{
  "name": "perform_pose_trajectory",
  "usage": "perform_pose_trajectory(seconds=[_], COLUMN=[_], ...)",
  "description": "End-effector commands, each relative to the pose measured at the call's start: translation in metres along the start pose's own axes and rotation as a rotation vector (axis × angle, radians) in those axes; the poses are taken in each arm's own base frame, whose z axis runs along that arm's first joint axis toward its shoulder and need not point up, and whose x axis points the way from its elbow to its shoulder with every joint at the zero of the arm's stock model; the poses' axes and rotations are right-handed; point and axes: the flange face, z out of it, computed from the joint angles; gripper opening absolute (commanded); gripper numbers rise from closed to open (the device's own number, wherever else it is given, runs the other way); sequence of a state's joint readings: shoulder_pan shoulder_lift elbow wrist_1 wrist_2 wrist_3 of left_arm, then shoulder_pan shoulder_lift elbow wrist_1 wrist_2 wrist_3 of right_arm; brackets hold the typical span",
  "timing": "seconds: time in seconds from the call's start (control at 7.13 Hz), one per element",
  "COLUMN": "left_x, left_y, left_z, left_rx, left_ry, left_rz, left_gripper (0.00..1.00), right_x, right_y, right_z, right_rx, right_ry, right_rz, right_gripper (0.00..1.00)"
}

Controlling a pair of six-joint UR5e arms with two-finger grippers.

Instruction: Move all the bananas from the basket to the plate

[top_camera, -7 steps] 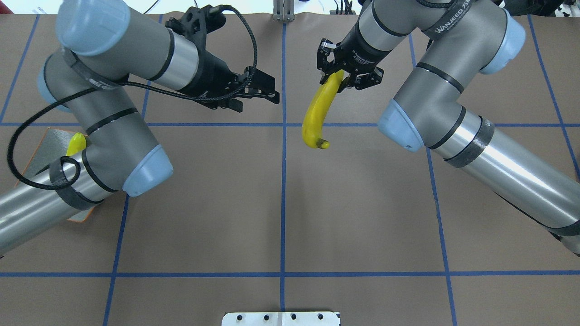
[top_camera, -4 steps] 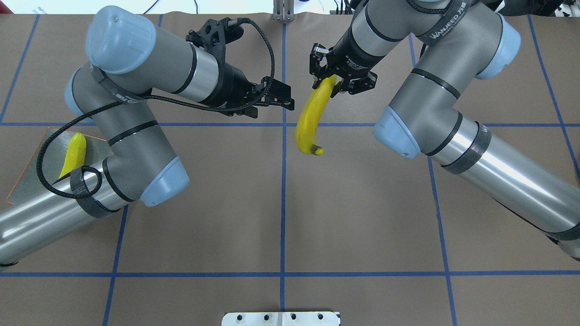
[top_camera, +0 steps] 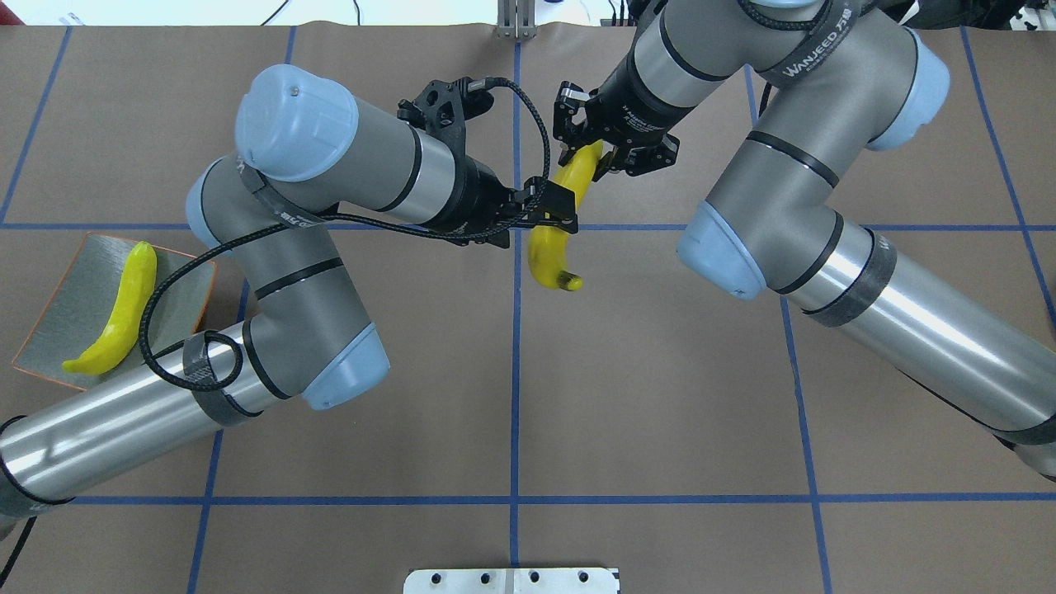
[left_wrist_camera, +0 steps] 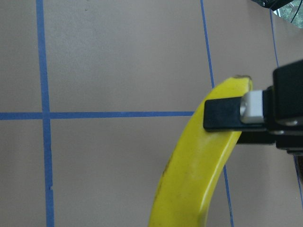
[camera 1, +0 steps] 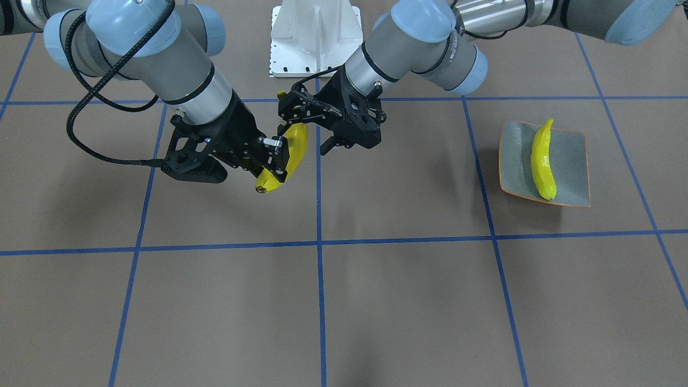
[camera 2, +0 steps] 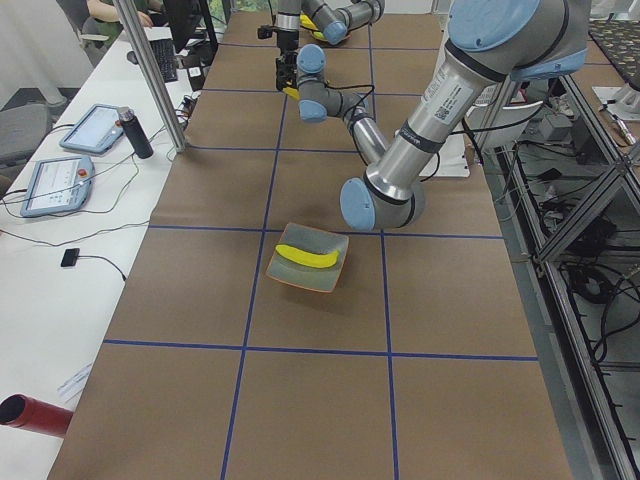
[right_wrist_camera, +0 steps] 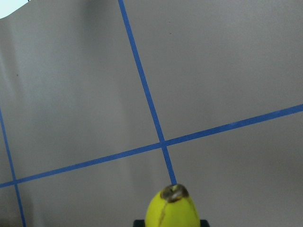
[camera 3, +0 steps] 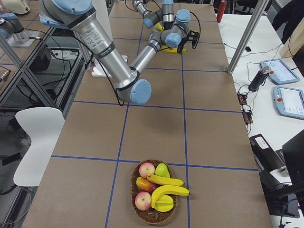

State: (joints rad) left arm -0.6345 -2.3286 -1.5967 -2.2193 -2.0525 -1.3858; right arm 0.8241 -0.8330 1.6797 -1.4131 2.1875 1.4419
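Banana (top_camera: 546, 256) hangs above the tabletop (top_camera: 660, 396), midway along its length and close over the central blue tape line (top_camera: 515, 396). It is well clear of the surface, with its dark tip at the bottom. The right tool (top_camera: 596, 157) pinches it at the upper end; in the left wrist view a black finger with a white pad lies across the fruit just below that end. The left tool (top_camera: 554, 210) reaches in from the side and covers the banana's middle. I cannot tell whether its fingers are pressed onto the fruit or only stand around it.

A second banana (top_camera: 124, 305) lies diagonally on the plate (top_camera: 177, 293), which sits toward the tabletop's left end, well apart from both tools. Near the right end stands the basket (camera 3: 142, 217), holding two more bananas (camera 3: 168, 191) beside apples (camera 3: 147, 169) and a green fruit (camera 3: 162, 170).

A dark strap (top_camera: 813, 41) around the right arm reads "WANJEED". The white print on the right tool's body is too small to read.
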Motion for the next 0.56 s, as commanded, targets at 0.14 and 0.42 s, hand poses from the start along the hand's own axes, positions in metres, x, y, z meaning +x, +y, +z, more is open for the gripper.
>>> perform_pose_trajectory(seconds=[0.14,0.42], left_x=[0.0113,0.0142], left_y=[-0.0045,-0.0052], left_z=[0.0081,0.0085], left_rx=[-0.002,-0.002], left_ry=[0.002,0.003], left_rz=[-0.038,-0.043], left_gripper=[0.9,0.63], right_x=[-0.0004,-0.0006], right_y=[0.001,0.0008], right_z=[0.0007,0.0001], right_rx=[-0.001,0.005], right_ry=[-0.001,-0.002], right_rz=[-0.002,-0.003], right_gripper=[0.0,0.0])
